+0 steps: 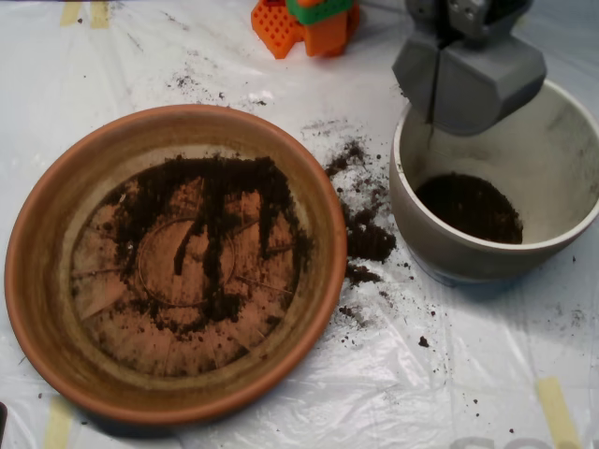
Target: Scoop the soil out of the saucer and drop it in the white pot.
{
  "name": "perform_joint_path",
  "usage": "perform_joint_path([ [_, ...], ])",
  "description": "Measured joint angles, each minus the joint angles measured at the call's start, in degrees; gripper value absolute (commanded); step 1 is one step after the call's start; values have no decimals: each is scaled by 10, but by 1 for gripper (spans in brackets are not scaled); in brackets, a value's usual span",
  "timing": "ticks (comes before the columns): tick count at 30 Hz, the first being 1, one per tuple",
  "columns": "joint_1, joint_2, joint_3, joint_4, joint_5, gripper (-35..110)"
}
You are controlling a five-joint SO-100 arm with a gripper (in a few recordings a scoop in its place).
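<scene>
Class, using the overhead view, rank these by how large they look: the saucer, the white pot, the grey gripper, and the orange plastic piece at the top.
1. The saucer, clearly widest.
2. The white pot, partly cut off at the right edge.
3. The grey gripper, though it sits nearer the camera, so it looks enlarged.
4. The orange plastic piece, cropped by the top edge.

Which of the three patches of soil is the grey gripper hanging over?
The soil in the white pot; the gripper hangs over its rim. The others lie in the saucer and spilled between.

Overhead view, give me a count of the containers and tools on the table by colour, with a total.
Terracotta: 1, the saucer
White: 1, the white pot
Orange and green: 1, the plastic part
Total: 3
</scene>
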Motion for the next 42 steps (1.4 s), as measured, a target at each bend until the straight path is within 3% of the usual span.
perform_joint_path([
  [2,-18,-18,-4,3,-3,37],
  [4,-25,-32,-9,13,-5,47],
  [23,16,4,4,18,24,49],
  [32,200,71,43,17,62,49],
  [42,388,136,349,-119,-4,51],
])
